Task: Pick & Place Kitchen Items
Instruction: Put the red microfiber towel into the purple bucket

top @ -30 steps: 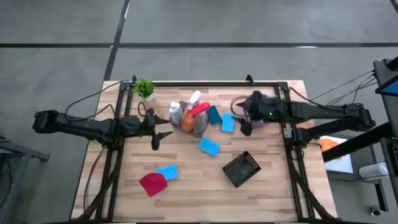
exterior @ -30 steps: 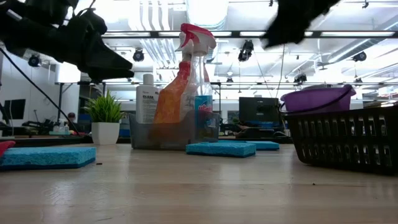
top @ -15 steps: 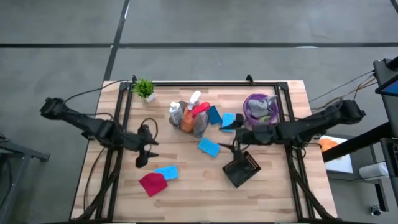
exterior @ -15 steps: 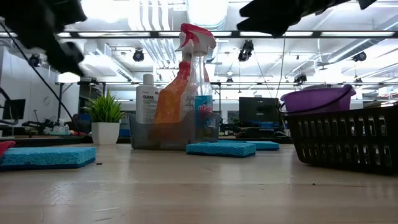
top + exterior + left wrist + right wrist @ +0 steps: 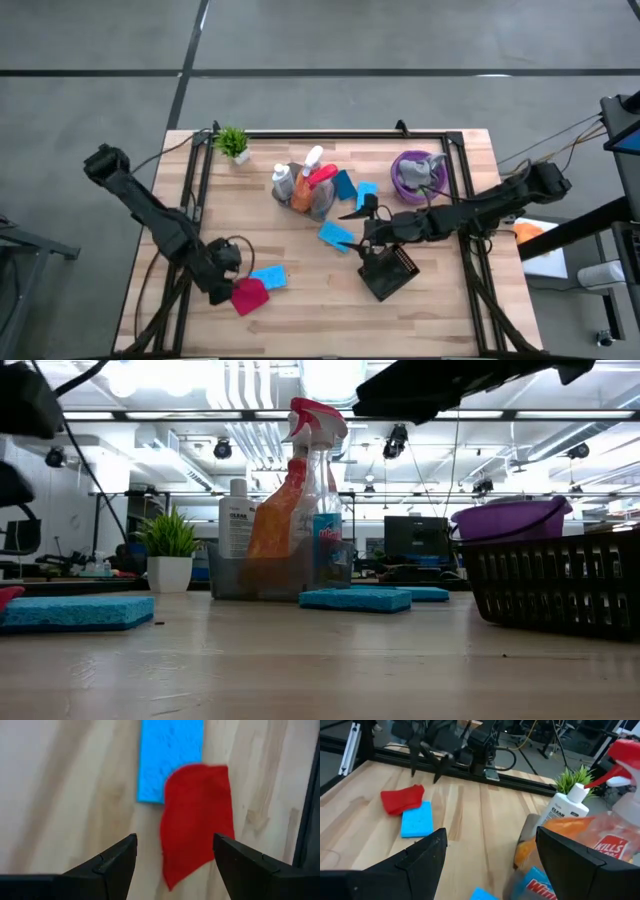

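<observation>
Left gripper [image 5: 172,865] is hovering part open over the red cloth [image 5: 246,295], which is overlapping one blue sponge [image 5: 268,276]. Right gripper [image 5: 358,208] is gaping above another sponge [image 5: 336,235]. Clear bin [image 5: 322,206] is holding three bottles; purple bowl [image 5: 405,172] is cradling a grey cloth [image 5: 428,169]. Four sponges are showing.

The bench [image 5: 430,310] is showing pale planked wood with a smooth matt grain. The red cloth [image 5: 197,820] is lying soft and matt, its nap fuzzy, overlapping a blue sponge [image 5: 167,755] that is looking finely pitted and rough. The spray bottle [image 5: 318,490] is gleaming as clear glossy plastic, and the dark basket [image 5: 560,585] is reading as slatted matt plastic.
</observation>
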